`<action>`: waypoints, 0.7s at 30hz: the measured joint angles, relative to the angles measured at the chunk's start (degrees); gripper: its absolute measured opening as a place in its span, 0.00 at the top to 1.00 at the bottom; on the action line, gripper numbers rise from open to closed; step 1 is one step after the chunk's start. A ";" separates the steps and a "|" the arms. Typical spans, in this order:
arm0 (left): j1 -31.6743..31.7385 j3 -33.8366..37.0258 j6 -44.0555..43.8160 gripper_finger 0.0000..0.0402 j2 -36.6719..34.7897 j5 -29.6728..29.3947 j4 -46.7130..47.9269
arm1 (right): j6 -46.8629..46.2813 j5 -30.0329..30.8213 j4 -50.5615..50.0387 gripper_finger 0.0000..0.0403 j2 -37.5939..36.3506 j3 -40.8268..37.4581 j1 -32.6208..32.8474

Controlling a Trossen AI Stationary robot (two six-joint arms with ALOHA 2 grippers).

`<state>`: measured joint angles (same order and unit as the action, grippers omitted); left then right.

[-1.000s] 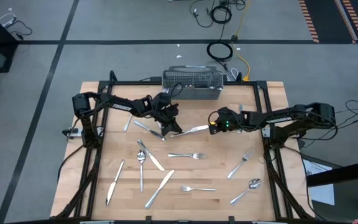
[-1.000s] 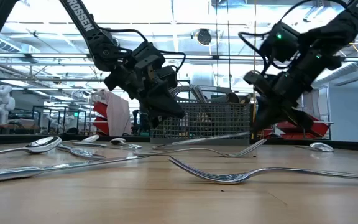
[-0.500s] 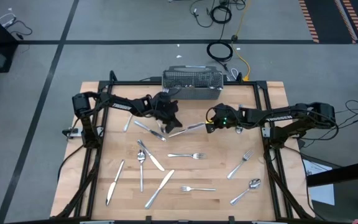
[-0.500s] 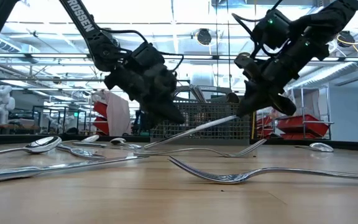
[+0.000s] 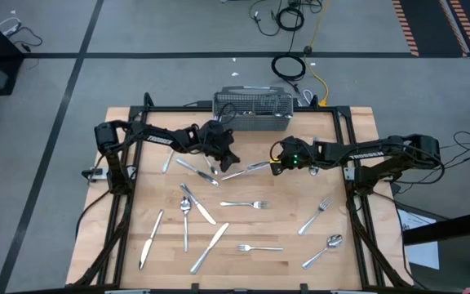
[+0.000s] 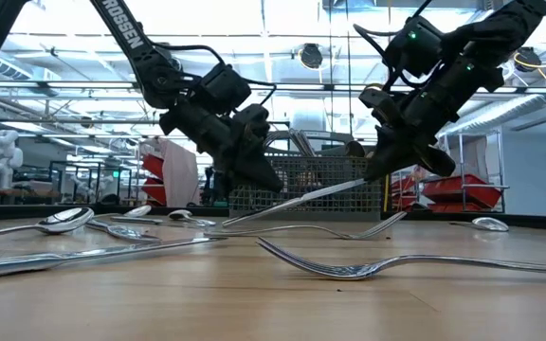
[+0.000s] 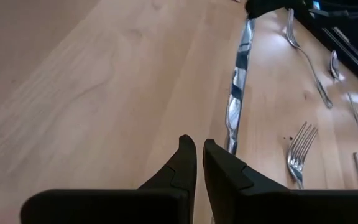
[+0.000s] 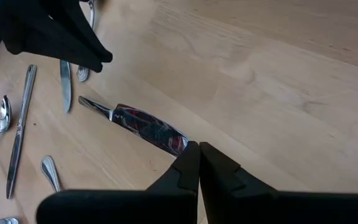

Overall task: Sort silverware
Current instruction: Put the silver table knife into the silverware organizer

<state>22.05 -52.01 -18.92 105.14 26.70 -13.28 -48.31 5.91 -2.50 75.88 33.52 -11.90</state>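
Observation:
A silver table knife (image 5: pixel 247 170) slants up between my two grippers in the middle of the table. My right gripper (image 5: pixel 274 166) is shut on its raised end. The knife's low end (image 6: pixel 227 224) rests on the wood. My left gripper (image 5: pixel 223 161) hangs just over that low end, its fingers (image 7: pixel 188 155) almost together with nothing between them; the knife (image 7: pixel 234 109) runs past beside one finger. Other silverware lies flat on the table: a fork (image 5: pixel 255 204), a spoon (image 5: pixel 184 208) and a knife (image 5: pixel 209 247) among several. My right gripper pinches the knife's raised end (image 8: pixel 178 142) between its two fingers. It comes slanting down from the table's right side, roughly along the knife. The knife tilts down away from the fingers, its other end on the table. My left gripper: whether its finger touches the knife, I cannot tell.
The grey wire-mesh basket (image 5: pixel 253 110) stands at the table's far edge, behind both grippers. More forks (image 5: pixel 317 215) (image 5: pixel 259 247) and a spoon (image 5: pixel 325 249) lie toward the near right. Two knives (image 5: pixel 194 167) (image 5: pixel 168 159) lie below the left arm.
My right gripper has risen a little with the knife's end. The knife now slants up from the table, where before it lay nearly flat; its other end has stayed on the wood. My left gripper has rolled about its own axis and shifted a little sideways.

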 joint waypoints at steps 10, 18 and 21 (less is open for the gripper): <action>-0.09 0.00 1.28 0.81 0.00 10.77 0.29 | 1.03 -0.17 0.24 1.00 0.00 0.00 0.00; -2.35 0.00 1.19 0.54 0.02 7.51 0.45 | 1.65 -1.26 1.09 1.00 -0.02 0.00 0.00; -2.84 0.00 1.21 0.50 0.04 4.18 0.97 | 1.79 -1.59 1.08 1.00 -0.02 0.00 0.34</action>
<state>19.21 -52.01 -17.72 105.19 30.88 -12.32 -46.52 4.32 -1.42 75.85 33.52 -11.56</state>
